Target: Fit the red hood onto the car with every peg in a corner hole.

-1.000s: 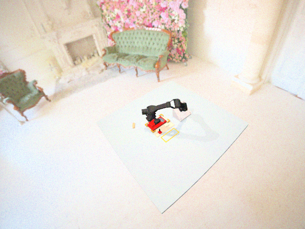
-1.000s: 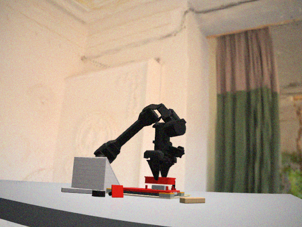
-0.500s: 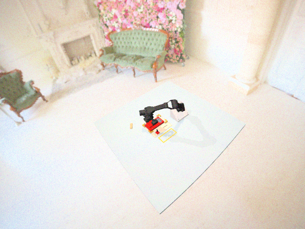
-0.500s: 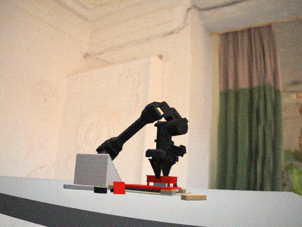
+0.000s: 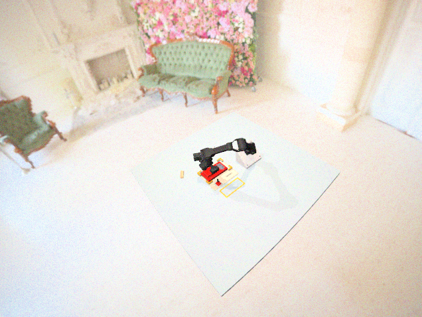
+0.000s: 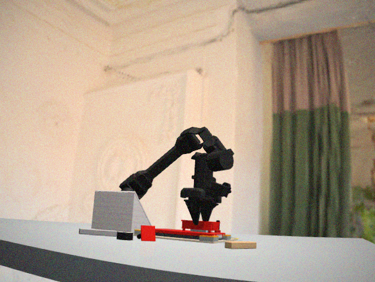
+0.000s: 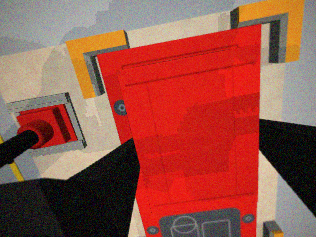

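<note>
The tool (image 5: 208,168) (image 6: 201,222) (image 7: 192,135) is clamping the hood (image 5: 208,172) (image 6: 209,226) (image 7: 200,129) over the chassis (image 5: 223,165) (image 6: 173,232) (image 7: 112,84). In the exterior view, a sliver of engine block (image 6: 199,230) is showing beneath the hood; the rest is hiding. Pegs and corner holes are mostly hiding too, so I can't tell whether every peg is lining up. The wrist view is cutting off the chassis at six o'clock. At nine o'clock there, a red block (image 5: 218,184) (image 6: 147,232) (image 7: 64,130) is sitting apart (black knob partly cropped). From above, the arm is obscuring the fingertips.
</note>
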`<state>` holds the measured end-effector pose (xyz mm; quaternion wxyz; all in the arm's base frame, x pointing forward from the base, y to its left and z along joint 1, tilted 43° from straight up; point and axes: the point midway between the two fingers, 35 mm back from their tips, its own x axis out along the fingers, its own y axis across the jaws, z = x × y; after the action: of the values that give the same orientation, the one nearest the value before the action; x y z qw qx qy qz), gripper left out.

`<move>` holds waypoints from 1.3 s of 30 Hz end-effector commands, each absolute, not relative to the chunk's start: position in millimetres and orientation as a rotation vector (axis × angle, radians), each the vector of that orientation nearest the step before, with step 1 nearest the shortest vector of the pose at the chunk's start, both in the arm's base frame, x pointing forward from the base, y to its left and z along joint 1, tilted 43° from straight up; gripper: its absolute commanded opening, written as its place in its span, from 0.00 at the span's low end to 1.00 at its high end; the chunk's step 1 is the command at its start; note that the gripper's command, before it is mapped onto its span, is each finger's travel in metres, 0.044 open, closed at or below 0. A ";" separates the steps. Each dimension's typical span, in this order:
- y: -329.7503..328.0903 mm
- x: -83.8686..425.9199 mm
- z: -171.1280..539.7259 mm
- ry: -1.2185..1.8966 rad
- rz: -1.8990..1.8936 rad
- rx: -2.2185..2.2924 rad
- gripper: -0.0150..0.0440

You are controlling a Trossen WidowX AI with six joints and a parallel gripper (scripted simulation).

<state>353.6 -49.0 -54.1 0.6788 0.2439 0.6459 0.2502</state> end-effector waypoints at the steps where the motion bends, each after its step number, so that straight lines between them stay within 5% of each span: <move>1: -46.7 353.5 -57.0 1.452 0.562 0.557 0.25; 11: -47.3 353.6 -56.1 1.451 0.562 0.549 0.25; 28: -46.9 353.6 -56.7 1.451 0.563 0.548 1.00; 39: -83.0 353.4 -18.7 1.455 0.571 0.553 1.00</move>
<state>352.3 -61.4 -40.2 0.6705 0.2494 0.6507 0.2547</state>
